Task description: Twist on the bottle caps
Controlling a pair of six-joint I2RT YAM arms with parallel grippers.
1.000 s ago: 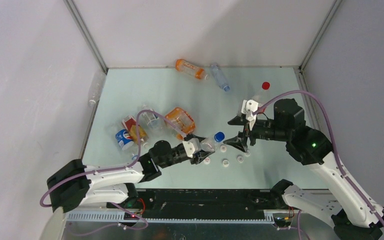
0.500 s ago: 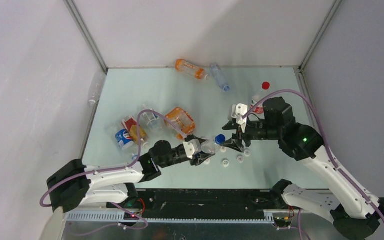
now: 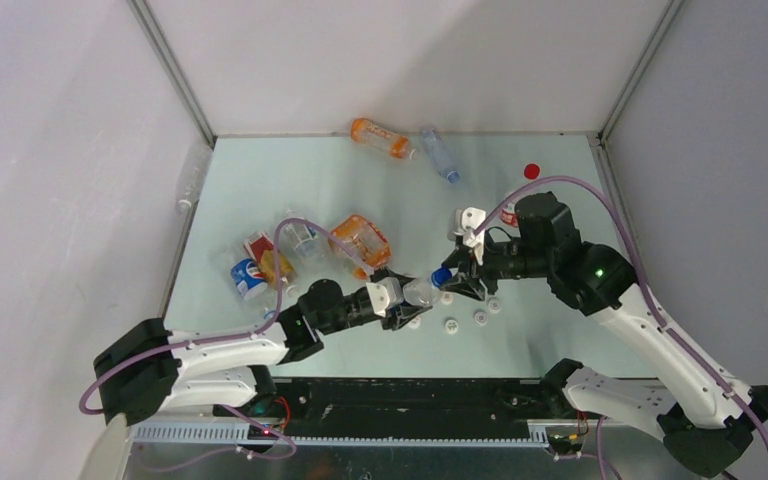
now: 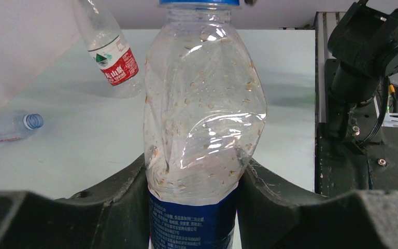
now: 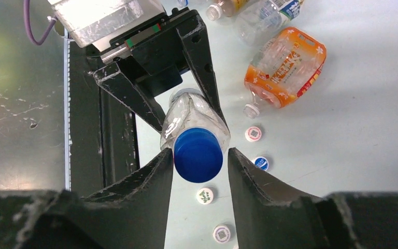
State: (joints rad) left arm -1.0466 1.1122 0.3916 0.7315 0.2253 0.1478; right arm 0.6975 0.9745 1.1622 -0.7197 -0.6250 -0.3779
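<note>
My left gripper [image 3: 397, 305] is shut on a crumpled clear bottle [image 4: 202, 114] with a blue label, gripping it at the label's top edge. The bottle [image 3: 418, 291] points right, with a blue cap [image 3: 440, 276] on its neck. My right gripper [image 5: 200, 152] faces that blue cap [image 5: 198, 154] end-on, one finger on each side. The left finger touches it and a thin gap shows at the right finger. Loose white caps [image 3: 450, 326] lie on the table below the bottle. More loose caps [image 5: 204, 195] show between my right fingers.
An orange-labelled bottle [image 3: 360, 240] lies left of the grippers, with a Pepsi bottle [image 3: 250, 278] and others beyond it. Two bottles [image 3: 380, 137] lie at the back edge. A red cap [image 3: 531, 171] sits at the back right. A small blue-topped cap [image 5: 260, 163] lies among the white ones.
My right gripper has moved left to the bottle's blue cap, and its jaws have narrowed around it. The left gripper and bottle have stayed put.
</note>
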